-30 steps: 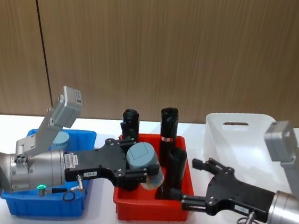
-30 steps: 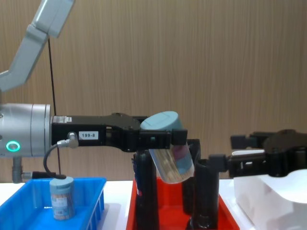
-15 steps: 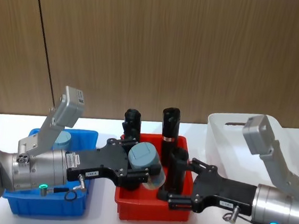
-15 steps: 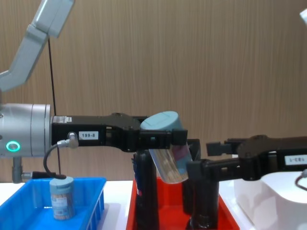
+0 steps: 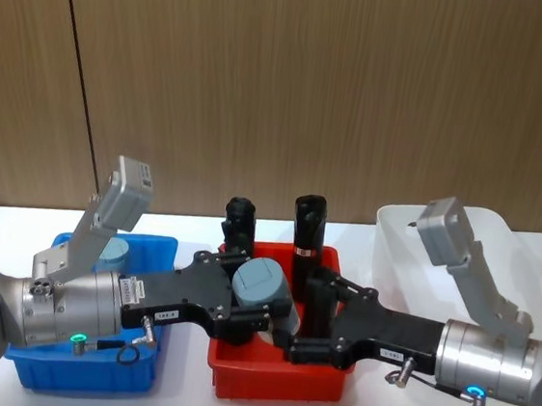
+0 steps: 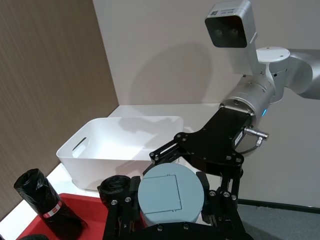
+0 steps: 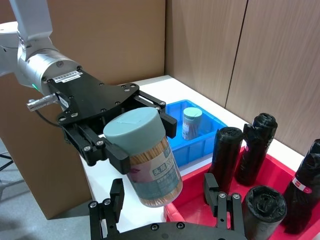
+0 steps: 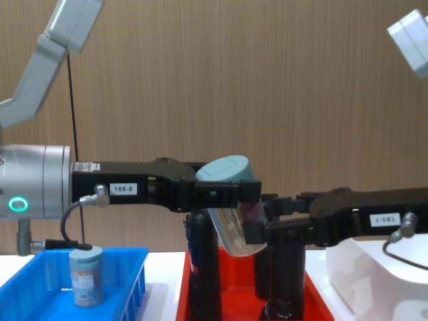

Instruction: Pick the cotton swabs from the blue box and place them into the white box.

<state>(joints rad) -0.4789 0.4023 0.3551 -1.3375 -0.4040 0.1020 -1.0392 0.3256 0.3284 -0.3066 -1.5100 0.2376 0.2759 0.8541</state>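
Note:
My left gripper (image 5: 260,310) is shut on a cotton swabs jar (image 5: 260,287), a clear cylinder with a pale blue lid, and holds it tilted above the red tray. In the chest view the jar (image 8: 232,200) hangs between both arms. My right gripper (image 5: 288,333) is open, and its fingers (image 7: 116,196) stand on either side of the jar's (image 7: 146,156) lower body. A second jar (image 8: 87,275) stands upright in the blue box (image 5: 50,369). The white box (image 5: 499,248) sits at the right, behind the right arm.
A red tray (image 5: 271,385) lies between the two boxes and holds several tall black tubes (image 5: 308,222), right under and behind the held jar. The table edge runs close in front of the boxes, and a wooden wall stands behind them.
My right gripper has moved left from beside the white box to the held jar, and its open fingers now flank the jar's lower part. The left arm and jar have stayed still.

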